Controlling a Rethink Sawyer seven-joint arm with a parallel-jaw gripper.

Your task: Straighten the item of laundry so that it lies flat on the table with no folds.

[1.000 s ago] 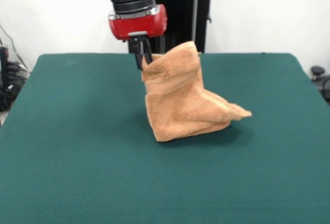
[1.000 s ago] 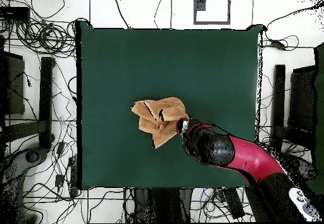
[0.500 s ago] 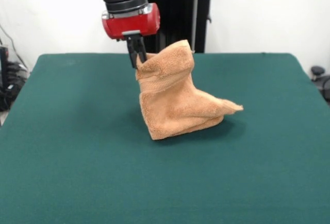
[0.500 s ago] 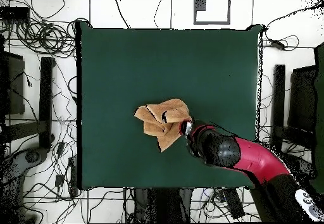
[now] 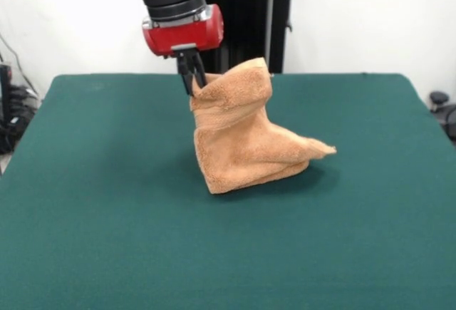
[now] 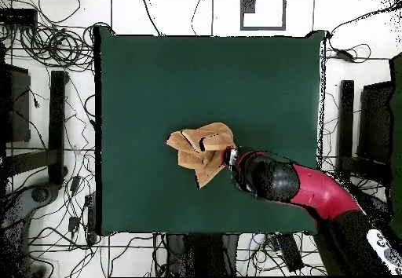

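Observation:
The orange-tan towel [image 5: 242, 135] is held up by one corner, so it stands bunched and folded, its lower part resting on the green table [image 5: 107, 217]. My gripper [image 5: 194, 82] is shut on the towel's upper left corner, a hand's height above the table. In the overhead view the towel [image 6: 201, 151] lies crumpled near the table's middle [image 6: 157, 78], and my gripper [image 6: 228, 155] meets it at its right edge, with the red arm behind it.
The robot's black pedestal [image 5: 249, 25] stands at the far table edge. Cables and equipment [image 6: 47, 47] lie on the floor around the table. Green table surface extends on all sides of the towel.
Over the last second my gripper moved slightly left in the front view, dragging the towel with it. In the last half second it shifted only a little.

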